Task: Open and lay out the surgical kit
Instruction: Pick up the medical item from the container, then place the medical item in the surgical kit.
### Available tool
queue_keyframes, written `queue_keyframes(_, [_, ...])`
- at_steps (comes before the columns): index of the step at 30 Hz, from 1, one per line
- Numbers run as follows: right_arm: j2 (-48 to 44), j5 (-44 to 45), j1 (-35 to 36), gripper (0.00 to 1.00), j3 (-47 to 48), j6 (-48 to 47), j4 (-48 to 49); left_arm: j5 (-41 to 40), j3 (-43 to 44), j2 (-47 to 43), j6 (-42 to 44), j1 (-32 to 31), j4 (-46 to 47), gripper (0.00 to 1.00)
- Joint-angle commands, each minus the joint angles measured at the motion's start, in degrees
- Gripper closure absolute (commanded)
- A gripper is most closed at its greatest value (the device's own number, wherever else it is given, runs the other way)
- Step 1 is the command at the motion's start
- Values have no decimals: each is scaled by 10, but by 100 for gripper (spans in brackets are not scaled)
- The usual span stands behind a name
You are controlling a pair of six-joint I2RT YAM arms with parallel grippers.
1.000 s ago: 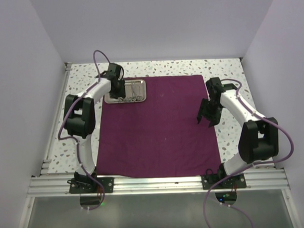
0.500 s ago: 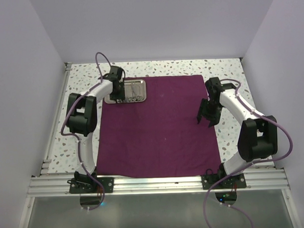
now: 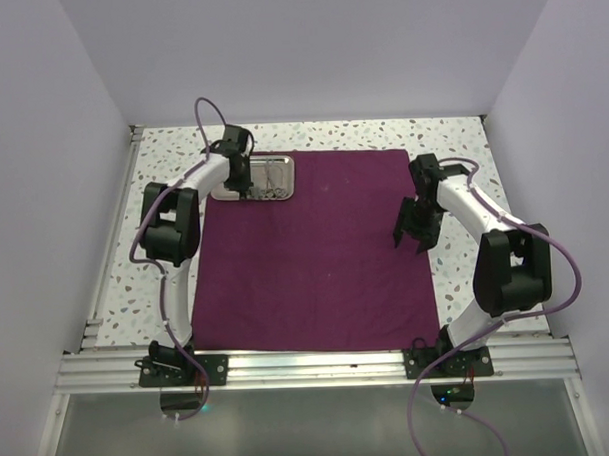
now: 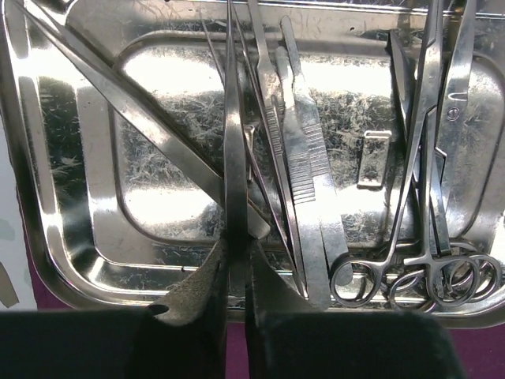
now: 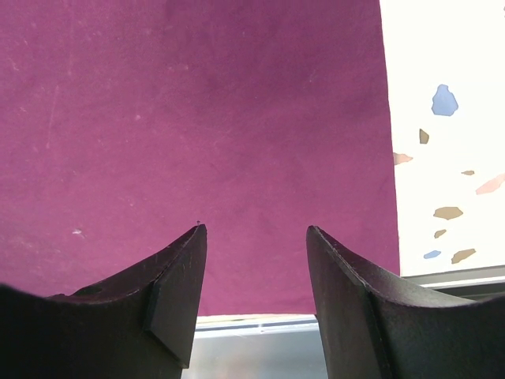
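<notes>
Steel tray (image 4: pixel 71 237) on far left corner of spread purple cloth wrap (image 3: pixel 316 258), holding scissors (image 4: pixel 430 158) and tweezers (image 4: pixel 234 118), left gripper (image 4: pixel 237 264) low in tray, clenched on the tweezers, right gripper (image 5: pixel 252 237) above cloth's right edge, spread apart, gripping nothing.

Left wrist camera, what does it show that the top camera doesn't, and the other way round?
Only the left wrist view shows the instruments clearly enough to tell them apart. It shows ring-handled scissors and a long steel instrument pinched between the fingertips of the left gripper. Only the top view shows the right gripper, open above the right edge of the cloth, and the whole cloth spread flat. Both views show the steel tray, some purple cloth, and the left gripper at the tray.
</notes>
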Motion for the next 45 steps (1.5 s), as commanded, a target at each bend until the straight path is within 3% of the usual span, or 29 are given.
queue_keyframes(1, [4,6,-1,43,26,-6,1,7,-2,46,3,1,-10,92])
queue_keyframes(3, [6,4,-2,43,25,-6,3,2,0,39,9,1,-18,100])
queue_keyframes(13, [6,-21,-2,43,9,-5,23,-180,87,3,33,0,-161,100])
queue_keyframes(24, [-5,-47,-1,44,11,-16,30,-308,197,-44,-24,-7,-310,100])
queue_keyframes(29, [-27,-58,-2,44,2,-19,26,-287,137,-126,-81,-17,-359,100])
queue_keyframes(34, [-82,-55,-2,46,-5,1,17,-113,-20,-259,-124,-91,-263,100])
queue_keyframes(37, [-134,-40,-4,46,2,25,2,-27,-121,-333,-205,-164,-165,100])
queue_keyframes(40, [-177,-13,-8,43,26,53,-47,23,-228,-382,-316,-237,-9,100])
queue_keyframes(45, [-239,17,-12,15,35,95,-106,-39,-236,-351,-453,-346,66,100])
